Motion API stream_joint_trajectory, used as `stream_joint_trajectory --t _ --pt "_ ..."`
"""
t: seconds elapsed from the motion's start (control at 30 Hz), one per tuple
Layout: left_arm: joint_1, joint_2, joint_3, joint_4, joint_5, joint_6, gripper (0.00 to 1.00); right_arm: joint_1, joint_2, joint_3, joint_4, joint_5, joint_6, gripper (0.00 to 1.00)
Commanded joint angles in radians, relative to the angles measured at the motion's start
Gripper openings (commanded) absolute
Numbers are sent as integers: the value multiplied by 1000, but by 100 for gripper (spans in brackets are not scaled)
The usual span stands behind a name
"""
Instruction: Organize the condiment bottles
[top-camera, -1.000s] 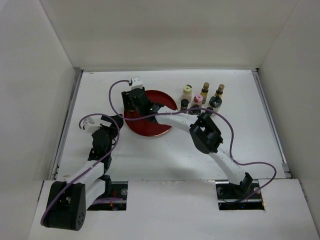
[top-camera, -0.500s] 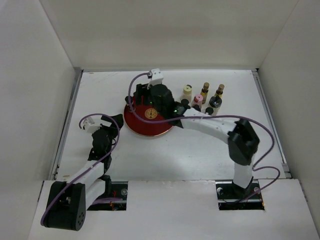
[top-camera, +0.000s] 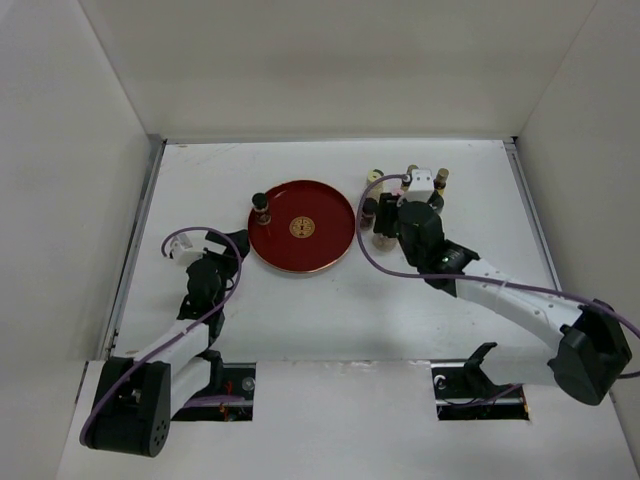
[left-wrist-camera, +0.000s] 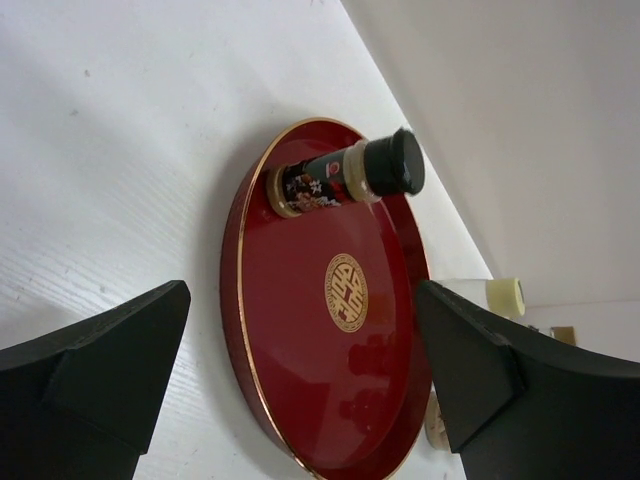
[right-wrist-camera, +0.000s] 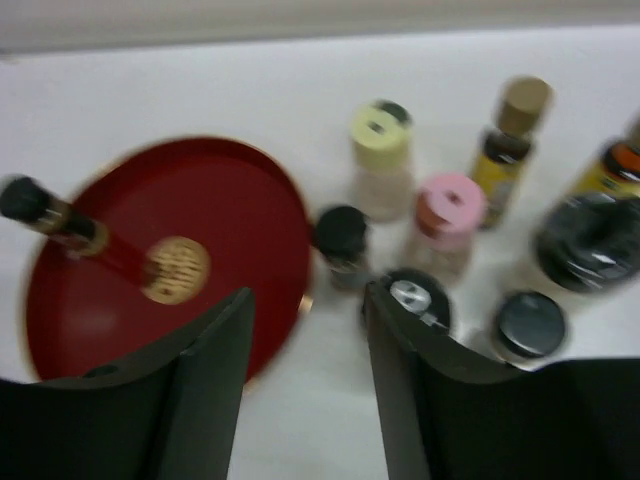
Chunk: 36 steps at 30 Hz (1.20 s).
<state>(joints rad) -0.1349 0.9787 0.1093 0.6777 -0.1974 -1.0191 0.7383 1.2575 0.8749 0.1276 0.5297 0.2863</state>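
A white table (top-camera: 300, 310) stands boxed in by plain white panels, a back wall (top-camera: 330, 70) and a side wall (top-camera: 60, 180) at left and right, with thin grey rails (top-camera: 135, 250) along its side edges, under soft, even light.

top: overhead, far | left wrist: low, near | right wrist: above bottles (right-wrist-camera: 447, 205) | shared: red tray (top-camera: 330, 250)

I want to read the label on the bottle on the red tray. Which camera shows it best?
Left wrist: the bottle is close and sharp, label showing. Top view shows it tiny; right wrist shows it blurred.
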Motion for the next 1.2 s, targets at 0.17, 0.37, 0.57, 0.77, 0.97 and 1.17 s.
stream_joint_trajectory --t 0.17,0.37,0.57,0.77,0.97,1.17 --pt "-19 32 23 74 4 -1 100 -69 -14 -53 -82 7 25 79" --pt "-16 18 20 74 3 2 100 -112 112 13 -59 -56 28 80" --pt "-13 15 17 74 3 2 100 -132 181 42 -43 -65 27 80" --pt "-18 46 26 77 12 -3 100 -150 215 50 -46 -54 34 80" --pt "-13 38 23 79 15 -4 100 -158 255 70 -49 -54 37 80" --pt "-7 28 18 79 13 -4 100 -159 266 65 -39 -62 51 67"
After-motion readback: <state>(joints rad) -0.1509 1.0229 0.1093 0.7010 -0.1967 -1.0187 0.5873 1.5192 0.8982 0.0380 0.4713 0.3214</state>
